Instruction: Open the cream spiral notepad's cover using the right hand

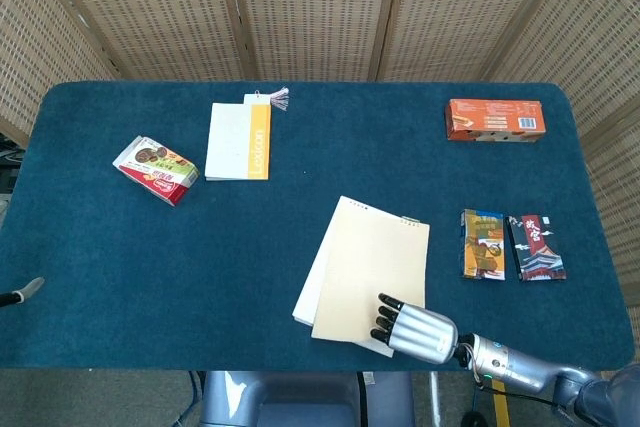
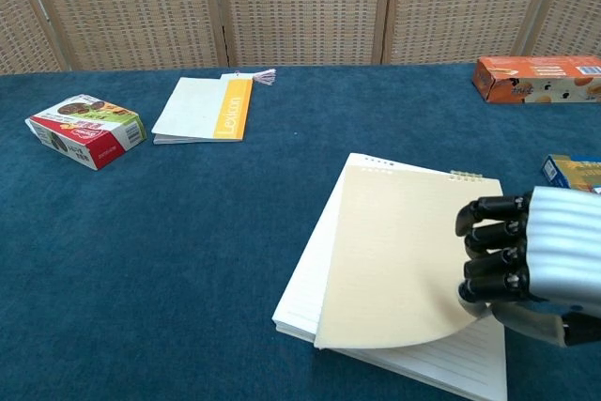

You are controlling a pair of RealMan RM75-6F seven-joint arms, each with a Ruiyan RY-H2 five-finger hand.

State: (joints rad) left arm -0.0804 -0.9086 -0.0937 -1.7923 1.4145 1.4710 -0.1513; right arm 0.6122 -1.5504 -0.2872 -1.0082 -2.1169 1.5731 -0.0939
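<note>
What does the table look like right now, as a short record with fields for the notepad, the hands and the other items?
notepad: cream spiral notepad at the near table edge, lying skewed, cover slightly lifted at the near corner
right hand: right hand pinches that cover corner
left hand: just a fingertip in view at the left edge
other items: white and yellow booklet, red snack box, orange box, two small packets

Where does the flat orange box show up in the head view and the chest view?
Head view: flat orange box at upper right, near the table's far edge.
Chest view: flat orange box at the right edge, far side.
Shared landmark: cream spiral notepad, nearer and left of it.
</note>
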